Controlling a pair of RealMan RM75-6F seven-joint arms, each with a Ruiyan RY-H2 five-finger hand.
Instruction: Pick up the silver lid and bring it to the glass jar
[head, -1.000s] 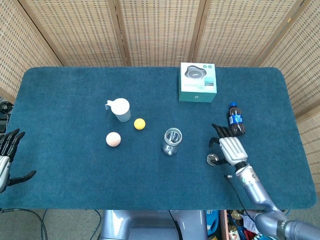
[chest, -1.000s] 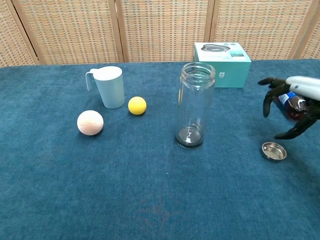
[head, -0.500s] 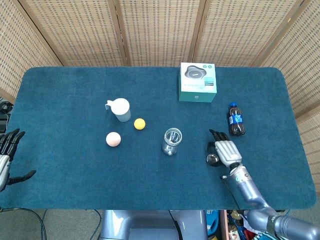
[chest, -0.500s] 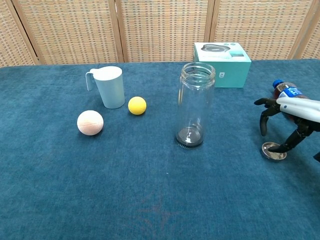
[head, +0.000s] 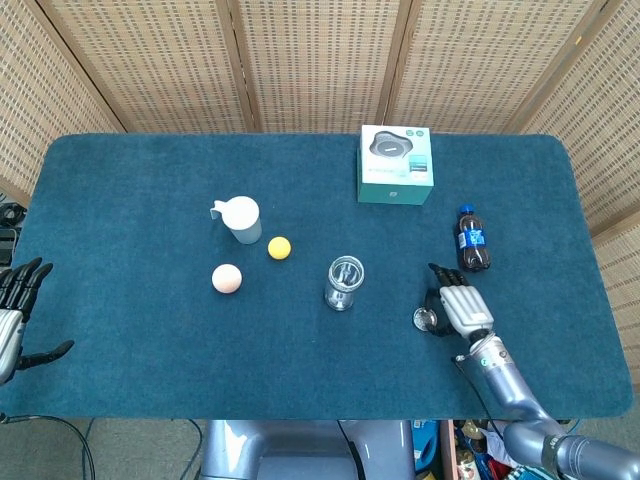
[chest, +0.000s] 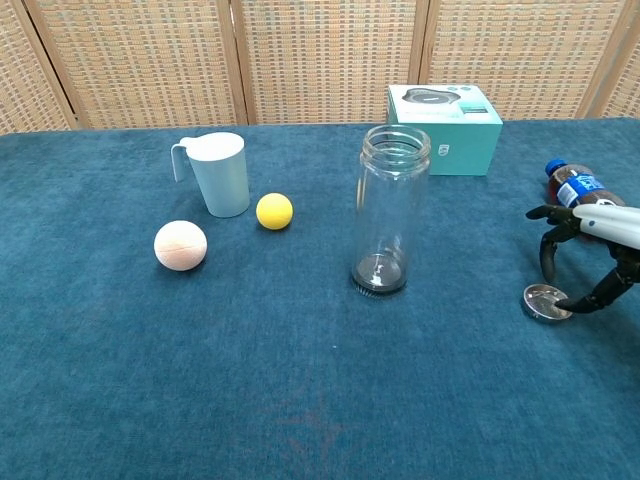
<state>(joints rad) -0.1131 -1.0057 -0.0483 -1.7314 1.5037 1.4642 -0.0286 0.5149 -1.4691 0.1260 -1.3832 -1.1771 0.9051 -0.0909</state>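
Note:
The silver lid (chest: 545, 302) lies flat on the blue cloth, to the right of the upright, open glass jar (chest: 391, 210). My right hand (chest: 598, 256) is down at the table just right of the lid with its fingers curled near it. The thumb tip (chest: 577, 301) touches the lid's right rim. Nothing is gripped. In the head view the lid (head: 426, 319) shows at the left side of the right hand (head: 461, 307), and the jar (head: 344, 283) stands a short way to the left. My left hand (head: 14, 312) hangs open at the table's left edge.
A cola bottle (head: 470, 240) lies just behind the right hand. A teal box (head: 396, 164) stands at the back. A white mug (head: 241, 219), a yellow ball (head: 279, 248) and a pink ball (head: 227, 278) sit left of the jar.
My right hand has come down and toward the table's front edge beside the lid, and its thumb now touches the rim. The lid stays on the cloth. The left hand is unmoved.

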